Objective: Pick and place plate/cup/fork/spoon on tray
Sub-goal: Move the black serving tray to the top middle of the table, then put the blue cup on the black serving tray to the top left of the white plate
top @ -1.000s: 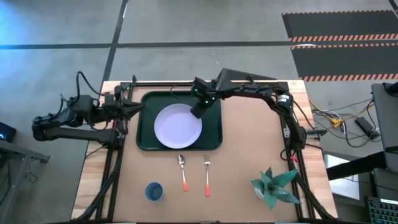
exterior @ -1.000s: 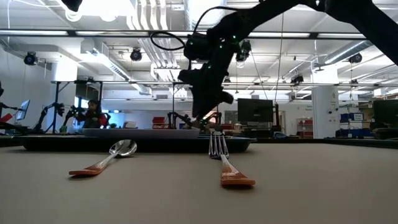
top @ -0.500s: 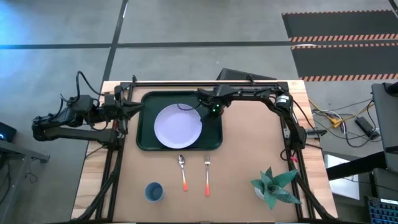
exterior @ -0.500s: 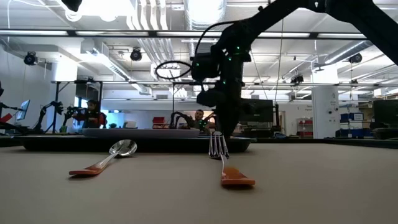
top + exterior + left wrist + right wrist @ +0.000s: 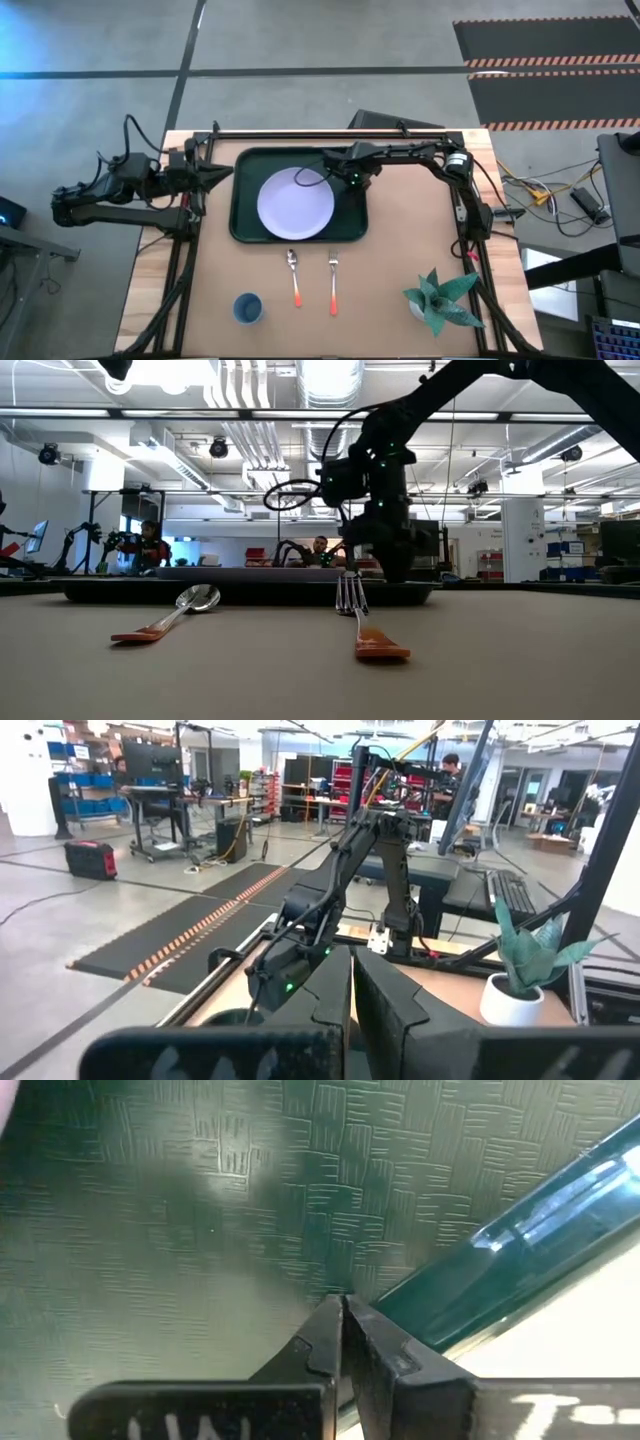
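The dark green tray (image 5: 348,225) lies flat on the table's far middle, and the pale plate (image 5: 296,204) lies flat in it. My right gripper (image 5: 354,181) is shut and stands inside the tray, right of the plate, at the right rim; the low view (image 5: 392,565) shows it too. My left gripper (image 5: 224,175) is shut and waits just left of the tray's left rim. The spoon (image 5: 293,275) and the fork (image 5: 333,281) lie side by side on the table in front of the tray. The blue cup (image 5: 247,307) stands near the front left. My right gripper (image 5: 343,1305) has its shut fingertips (image 5: 322,1338) down on the tray's floor (image 5: 300,1230), right at the foot of the tray's right rim (image 5: 520,1245). The fingers come from above, pointing down. The tray lies flat on the table.
A potted green plant (image 5: 440,300) stands at the front right. The brown table top (image 5: 420,230) lies bare to the right of the tray. In the low view the spoon (image 5: 170,615) and the fork (image 5: 360,622) lie in front of the tray (image 5: 250,592).
My right gripper has gone from over the plate's right edge toward the table's right edge and down to the tray's right rim. The tray, with the plate in it, has then slid a little toward the table's right edge, away from my left gripper.
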`<state>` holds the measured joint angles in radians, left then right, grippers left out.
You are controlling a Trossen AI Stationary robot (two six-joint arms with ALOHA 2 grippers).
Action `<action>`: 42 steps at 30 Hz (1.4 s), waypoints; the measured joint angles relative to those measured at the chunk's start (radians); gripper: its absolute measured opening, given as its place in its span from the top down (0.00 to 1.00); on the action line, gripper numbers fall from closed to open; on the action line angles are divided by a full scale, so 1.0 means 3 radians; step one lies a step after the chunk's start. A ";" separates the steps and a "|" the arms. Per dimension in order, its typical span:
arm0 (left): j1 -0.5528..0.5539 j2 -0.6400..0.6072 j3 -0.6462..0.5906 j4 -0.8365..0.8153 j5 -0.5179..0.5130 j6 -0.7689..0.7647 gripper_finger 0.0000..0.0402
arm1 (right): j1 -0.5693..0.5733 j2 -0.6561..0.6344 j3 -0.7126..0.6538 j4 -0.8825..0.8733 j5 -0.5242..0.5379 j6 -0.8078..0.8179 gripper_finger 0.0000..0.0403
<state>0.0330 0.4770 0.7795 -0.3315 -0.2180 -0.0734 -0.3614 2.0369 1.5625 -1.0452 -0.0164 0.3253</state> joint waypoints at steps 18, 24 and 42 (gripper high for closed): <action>0.0001 -0.0004 0.0000 -0.0064 0.0000 -0.0004 1.00 | -0.0083 -0.0653 -0.0658 -0.0238 0.0433 0.0242 0.98; 0.0001 0.0007 0.0000 -0.0096 -0.0029 0.0003 1.00 | -0.0064 -0.1274 -0.0757 -0.0132 0.0506 0.0363 0.98; -0.0008 0.0822 0.0039 -0.0929 0.0732 -0.1145 1.00 | 0.0301 -0.3290 -0.0423 0.0827 0.0482 0.0234 0.98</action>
<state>0.0307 0.7235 0.7913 -0.6102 0.0017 -0.4168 -0.2711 1.0500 1.4357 -0.7972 0.1281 0.3954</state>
